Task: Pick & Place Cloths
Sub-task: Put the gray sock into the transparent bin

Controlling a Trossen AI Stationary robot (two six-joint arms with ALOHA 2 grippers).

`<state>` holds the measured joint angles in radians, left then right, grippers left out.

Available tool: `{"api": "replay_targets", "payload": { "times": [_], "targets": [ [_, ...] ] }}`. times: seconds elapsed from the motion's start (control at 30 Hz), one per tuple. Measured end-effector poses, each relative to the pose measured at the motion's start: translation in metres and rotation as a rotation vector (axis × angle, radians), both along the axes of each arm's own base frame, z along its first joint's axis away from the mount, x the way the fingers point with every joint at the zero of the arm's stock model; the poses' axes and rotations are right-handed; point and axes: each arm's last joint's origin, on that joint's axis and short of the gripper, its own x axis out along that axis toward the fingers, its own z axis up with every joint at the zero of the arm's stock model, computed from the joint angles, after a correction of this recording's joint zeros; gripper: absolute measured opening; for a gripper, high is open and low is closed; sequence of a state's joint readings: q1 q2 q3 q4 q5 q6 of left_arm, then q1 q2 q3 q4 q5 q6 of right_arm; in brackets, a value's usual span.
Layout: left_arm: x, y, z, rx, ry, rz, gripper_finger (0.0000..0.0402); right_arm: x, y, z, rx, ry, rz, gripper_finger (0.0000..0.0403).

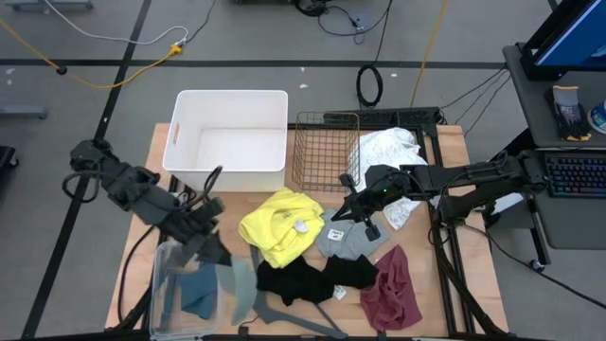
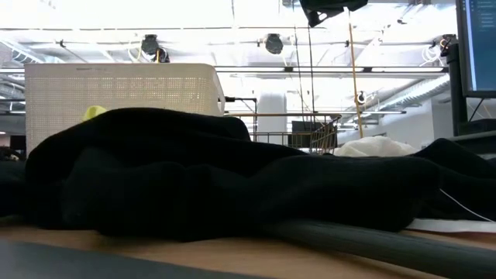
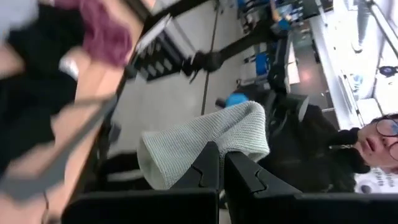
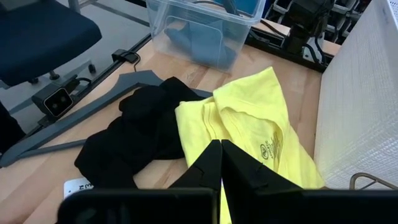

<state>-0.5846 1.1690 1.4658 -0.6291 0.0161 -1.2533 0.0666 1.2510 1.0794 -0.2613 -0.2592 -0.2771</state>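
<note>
Left gripper holds the sage green cloth above the clear bin; a blue cloth lies in the bin, the other cloths on the table.

The left gripper (image 3: pixel 221 163), at the table's front left corner, has its fingers closed on a fold of the sage green cloth (image 3: pixel 205 140); it is soft, light and hangs limp. The right gripper (image 1: pixel 352 210), near the table's middle, hovers over the grey-blue cloth (image 1: pixel 348 239) with fingers pressed together, holding nothing. The yellow cloth (image 4: pixel 249 118), beside the white bin (image 1: pixel 227 128), has a small printed logo, not readable; best taken at a raised fold. The black cloth (image 1: pixel 312 279) and the maroon cloth (image 1: pixel 391 292) lie near the front edge, the white cloth (image 1: pixel 388 150) toward the back right corner.
</note>
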Motion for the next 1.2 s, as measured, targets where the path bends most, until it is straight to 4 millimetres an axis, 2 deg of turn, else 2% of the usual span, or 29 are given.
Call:
{"api": "replay_targets", "payload": {
  "times": [0.43,0.7,0.87,1.03,1.2],
  "targets": [
    [-0.061,0.002,-0.018,-0.124,0.498,0.061,0.0,0.0,0.0,0.0,0.002,0.003,-0.001,0.0],
    [-0.083,0.0,-0.036,-0.081,0.855,0.064,0.0,0.0,0.0,0.0,0.002,0.002,-0.001,0.0],
    [-0.084,-0.002,-0.043,-0.012,0.905,0.102,0.0,0.0,0.0,0.0,0.002,0.001,-0.003,0.0],
    [-0.078,-0.009,-0.05,0.087,0.881,0.129,0.0,0.0,-0.001,0.0,-0.001,-0.001,-0.009,0.0],
    [-0.07,-0.018,-0.062,0.193,0.939,0.152,0.0,0.001,-0.002,0.0,-0.025,-0.004,-0.054,0.0]
  ]
}}
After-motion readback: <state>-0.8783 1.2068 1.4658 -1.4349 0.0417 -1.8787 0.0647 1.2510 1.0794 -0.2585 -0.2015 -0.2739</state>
